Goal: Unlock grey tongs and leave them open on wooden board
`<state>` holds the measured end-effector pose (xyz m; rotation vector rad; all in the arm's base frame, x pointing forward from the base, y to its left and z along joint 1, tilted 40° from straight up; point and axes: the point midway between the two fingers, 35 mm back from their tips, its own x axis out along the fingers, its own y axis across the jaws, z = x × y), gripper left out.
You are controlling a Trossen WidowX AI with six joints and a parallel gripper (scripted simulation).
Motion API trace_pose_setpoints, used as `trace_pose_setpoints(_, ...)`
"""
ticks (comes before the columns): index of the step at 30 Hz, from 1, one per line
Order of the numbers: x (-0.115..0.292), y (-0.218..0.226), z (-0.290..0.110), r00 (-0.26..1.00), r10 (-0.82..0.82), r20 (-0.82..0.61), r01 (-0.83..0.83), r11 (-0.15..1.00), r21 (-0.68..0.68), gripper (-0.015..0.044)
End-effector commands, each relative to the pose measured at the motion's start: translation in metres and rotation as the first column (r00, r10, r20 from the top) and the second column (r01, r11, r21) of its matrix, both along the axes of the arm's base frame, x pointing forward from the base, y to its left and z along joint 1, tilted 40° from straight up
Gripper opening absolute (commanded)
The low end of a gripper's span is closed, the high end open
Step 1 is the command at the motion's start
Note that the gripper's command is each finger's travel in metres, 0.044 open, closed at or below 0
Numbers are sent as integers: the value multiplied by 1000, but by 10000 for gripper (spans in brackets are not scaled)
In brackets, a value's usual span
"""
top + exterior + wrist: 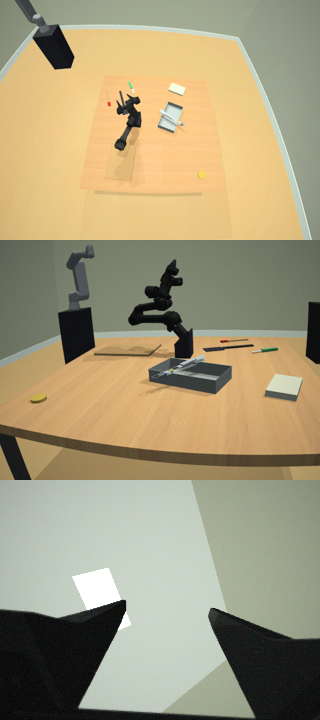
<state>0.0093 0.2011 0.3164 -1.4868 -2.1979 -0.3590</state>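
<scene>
The grey tongs (169, 116) (191, 361) lie across the roasting tin (165, 129) (196, 385), arms close together. One end projects past the tin's wall on the side away from the robot, with a small yellow part near it. The wooden board (111, 169) (116, 350) lies flat on the table; nothing rests on it, and the arm's shadow falls on it. My gripper (122, 98) (168, 608) is open and empty, raised high above the table and pointing upward, far from the tongs. The wrist view shows only ceiling and walls between and beyond the fingers.
A black spatula (121, 98) (237, 346), a green-handled tool (130, 85) (269, 349) and a red-ended tool (109, 103) (224, 341) lie on one side. A pale block (177, 88) (284, 384) is near the tin. A yellow disc (201, 174) (38, 398) lies near a corner.
</scene>
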Motion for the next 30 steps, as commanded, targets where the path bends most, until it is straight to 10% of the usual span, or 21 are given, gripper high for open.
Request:
trace_pose_setpoints(1, 2, 1, 0, 1000, -1, -17, 1, 1000, -9, 374)
trace_pose_setpoints(8, 80, 36, -5, 849, -100, -520, -15, 977, -212, 260)
trace_pose_setpoints(16, 208, 50, -46, 127, -267, -955, -39, 961, -274, 260)
trace_pose_setpoints(22, 294, 23, -97, -493, -135, -859, 95, 974, -208, 260)
trace_pose_setpoints(30, 364, -44, -167, -838, 279, -469, 411, 887, -209, 260)
